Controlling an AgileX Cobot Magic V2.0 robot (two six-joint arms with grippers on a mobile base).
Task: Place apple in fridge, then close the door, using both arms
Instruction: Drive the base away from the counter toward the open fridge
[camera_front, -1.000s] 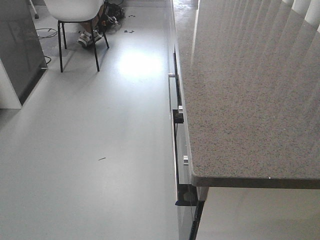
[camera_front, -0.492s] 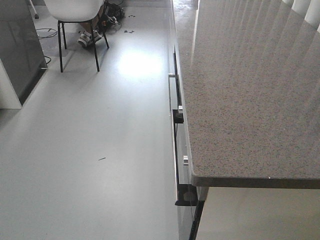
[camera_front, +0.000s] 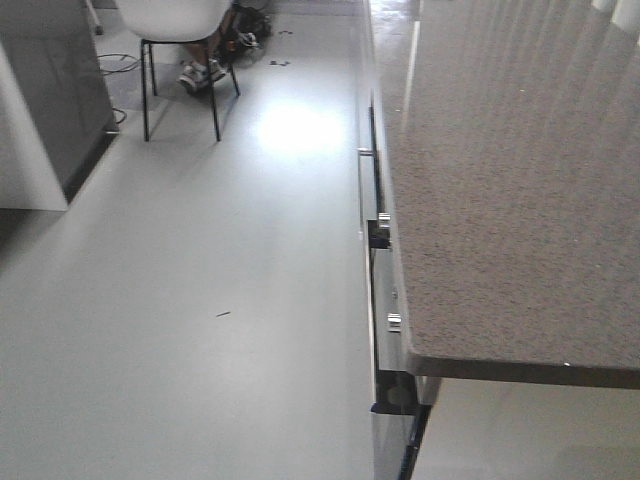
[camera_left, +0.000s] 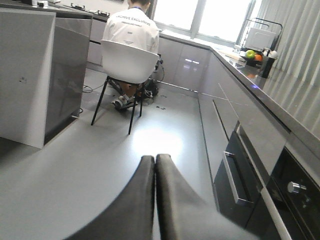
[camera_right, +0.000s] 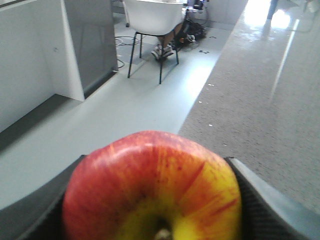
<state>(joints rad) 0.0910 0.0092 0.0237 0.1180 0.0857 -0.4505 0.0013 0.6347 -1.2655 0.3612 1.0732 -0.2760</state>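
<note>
Speckled counter (camera_front: 500, 200) along the right, pale glossy floor (camera_front: 200, 320) to its left. Across that floor from the counter, a dark grey cabinet (camera_front: 60, 90). Farther down, left of the counter, a white chair (camera_left: 127, 62) with a seated person (camera_left: 132, 27). Clamped on the apple (camera_right: 150, 185): the right gripper (camera_right: 152, 210), one finger on each side, the counter's edge behind it. Left gripper (camera_left: 155, 167) pressed closed on nothing, above the floor beside the counter.

The front view looks down along the counter (camera_front: 500, 200); both wrist views share the chair (camera_left: 129, 62).
</note>
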